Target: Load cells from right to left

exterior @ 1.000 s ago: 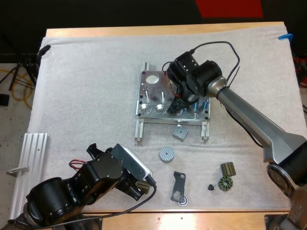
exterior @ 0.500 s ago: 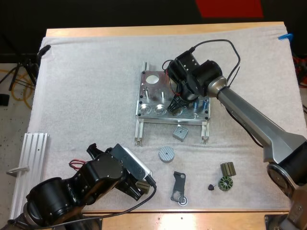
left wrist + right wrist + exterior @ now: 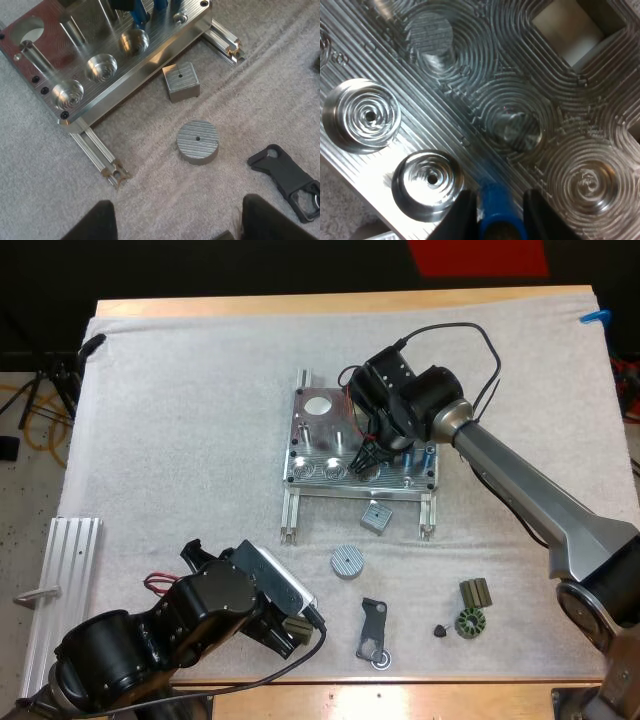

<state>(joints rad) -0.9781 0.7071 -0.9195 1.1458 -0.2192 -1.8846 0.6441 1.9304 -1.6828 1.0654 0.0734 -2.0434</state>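
Landmark: metal fixture (image 3: 306, 437), lying on the white mat (image 3: 180, 420).
Right gripper (image 3: 495, 220): clenched on a blue cell (image 3: 494, 206), one black finger pressing on each side of it. It hangs over the fixture's near row, just beside an empty round socket (image 3: 429, 184).
Left gripper (image 3: 180, 225): released, with its fingers standing well apart over bare mat, well to the near side of the fixture.
Loaded cells (image 3: 428, 454): blue cylinders standing upright at the fixture's right end.
Empty sockets (image 3: 102, 67): three in a line along the fixture's near edge, towards its left end.
Square metal block (image 3: 375, 517): on the mat just off the fixture's near edge.
Round metal disc (image 3: 346, 561): a little nearer than the block, apart from it.
Black bracket (image 3: 373, 632): flat on the mat, well to the near side of the fixture.
Green ring parts (image 3: 472, 620): near and to the right of the fixture, with a small dark part (image 3: 440, 630) beside them.
Aluminium rail (image 3: 60, 580): far off the fixture's left side, at the mat's edge.
Change: the right gripper sits slightly farther over the fixture than a second ago, with no visible shift in the last half second. The left arm and the loose parts lie as before.
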